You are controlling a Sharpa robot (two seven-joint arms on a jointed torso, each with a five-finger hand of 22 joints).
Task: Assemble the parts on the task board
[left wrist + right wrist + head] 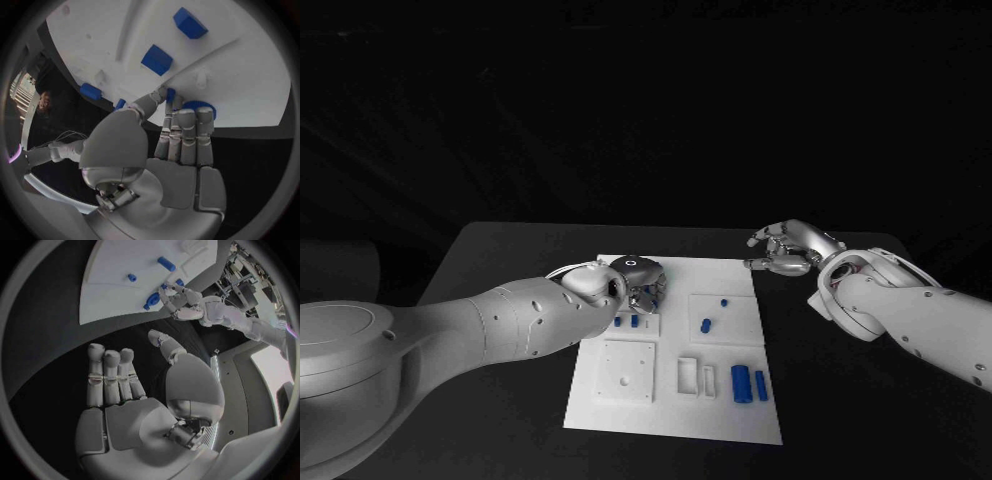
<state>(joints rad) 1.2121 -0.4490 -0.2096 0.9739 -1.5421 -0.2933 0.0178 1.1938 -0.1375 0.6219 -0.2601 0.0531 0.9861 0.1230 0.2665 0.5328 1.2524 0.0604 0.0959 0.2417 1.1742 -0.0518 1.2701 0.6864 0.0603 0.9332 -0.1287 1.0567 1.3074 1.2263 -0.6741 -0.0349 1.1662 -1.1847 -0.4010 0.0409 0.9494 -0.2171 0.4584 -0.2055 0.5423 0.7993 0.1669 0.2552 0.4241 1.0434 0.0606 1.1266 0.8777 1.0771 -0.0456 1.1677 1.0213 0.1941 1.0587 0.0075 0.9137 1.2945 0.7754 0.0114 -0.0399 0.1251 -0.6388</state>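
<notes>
The white task board (733, 420) lies in the middle of the black table. My left hand (635, 281) hovers over the board's far left part. Its thumb and fingers (186, 125) pinch a small blue part (199, 105); the same blue part (152, 299) shows under my left hand (186, 302) in the right wrist view. My right hand (788, 250) hangs off the board beside its far right corner, fingers apart and holding nothing. Loose blue parts lie on the board: a pair (635, 322) on the left, two small ones (707, 324) mid-board, and two cylinders (749, 384) near the front right.
Raised white blocks (627, 372) and a slotted block (692, 375) stand on the board's front half. Black table (502, 270) runs around the board on all sides. Blue blocks (156, 59) sit on the board (250, 85) just beyond my left hand's fingertips.
</notes>
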